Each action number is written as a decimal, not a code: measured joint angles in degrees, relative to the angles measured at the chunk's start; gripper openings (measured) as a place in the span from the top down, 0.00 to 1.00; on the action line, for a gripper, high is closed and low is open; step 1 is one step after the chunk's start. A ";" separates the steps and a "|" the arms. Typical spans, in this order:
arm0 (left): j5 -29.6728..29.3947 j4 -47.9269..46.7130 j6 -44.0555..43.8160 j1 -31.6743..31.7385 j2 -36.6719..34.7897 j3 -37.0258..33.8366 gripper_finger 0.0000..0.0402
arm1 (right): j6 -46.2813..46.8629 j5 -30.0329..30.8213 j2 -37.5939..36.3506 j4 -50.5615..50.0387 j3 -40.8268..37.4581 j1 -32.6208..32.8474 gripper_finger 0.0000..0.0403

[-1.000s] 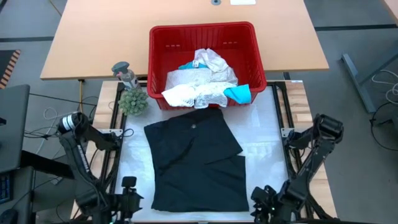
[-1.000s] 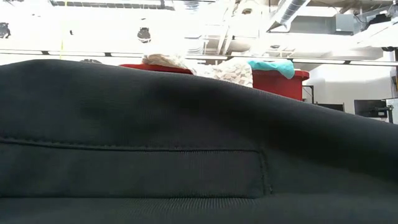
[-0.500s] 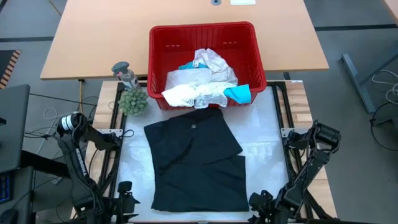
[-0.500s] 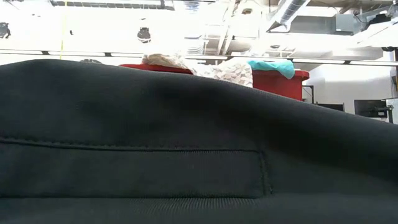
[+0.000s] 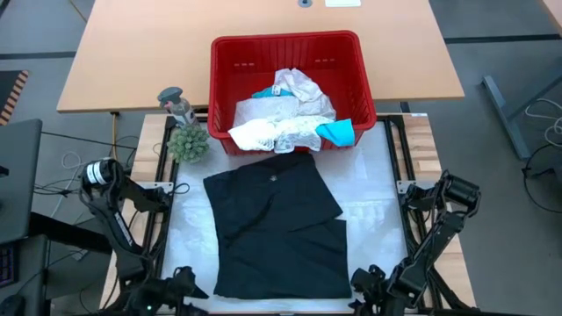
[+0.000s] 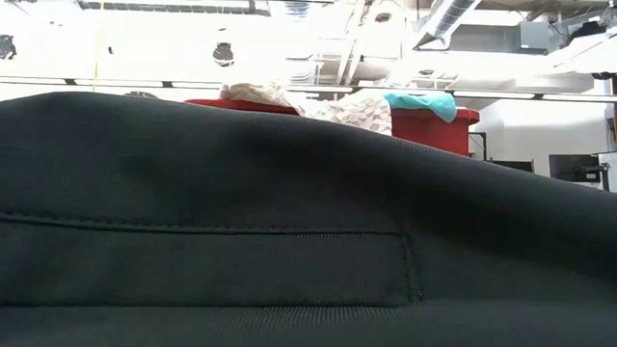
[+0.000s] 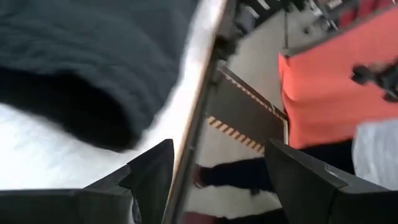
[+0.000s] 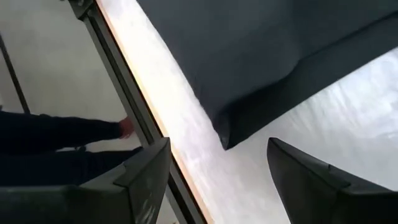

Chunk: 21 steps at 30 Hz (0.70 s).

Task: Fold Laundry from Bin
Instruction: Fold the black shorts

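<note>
Both grippers spread, empty | left gripper point(image 7: 211, 177) | right gripper point(image 8: 217, 177) | seemingly clear of black garment point(image 5: 277, 224)

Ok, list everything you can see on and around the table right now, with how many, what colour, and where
black garment: one, black, spread flat on the white table cover, near side of the bin
bin: one, red, far edge of the work table
white lacy garments: a few, white, heaped in the bin, one spilling over its near rim
teal garment: one, teal, in the bin at its near right corner
plant: one, green, left of the bin
grey object: one, grey, just behind the plant
wooden table: one, tan, beyond the bin
left pincer: dark, open, at the table's near left edge
right pincer: dark, open, near the garment's near right corner
</note>
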 joint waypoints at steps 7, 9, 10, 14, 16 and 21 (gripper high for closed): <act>-0.46 0.65 -1.28 -0.43 0.04 -2.29 0.40 | 0.15 0.48 0.00 -1.00 -0.02 -0.07 0.27; -1.27 0.68 0.38 -0.37 0.04 -2.29 0.40 | 0.15 1.88 0.19 -1.20 -0.02 -0.27 0.27; -1.91 0.65 1.12 -0.38 0.04 -2.29 0.40 | 0.16 2.96 0.20 -1.32 -0.02 -0.32 0.27; -3.50 0.66 3.77 -0.42 0.04 -2.29 0.40 | 0.15 4.57 0.20 -1.35 -0.02 -1.53 0.27; -3.56 0.70 5.68 -0.42 0.04 -2.34 0.40 | 0.05 4.55 0.20 -1.35 -0.02 -1.88 0.28; -3.50 0.78 9.26 -0.39 0.28 -2.45 0.40 | -0.14 4.35 0.20 -2.03 -0.02 -1.98 0.28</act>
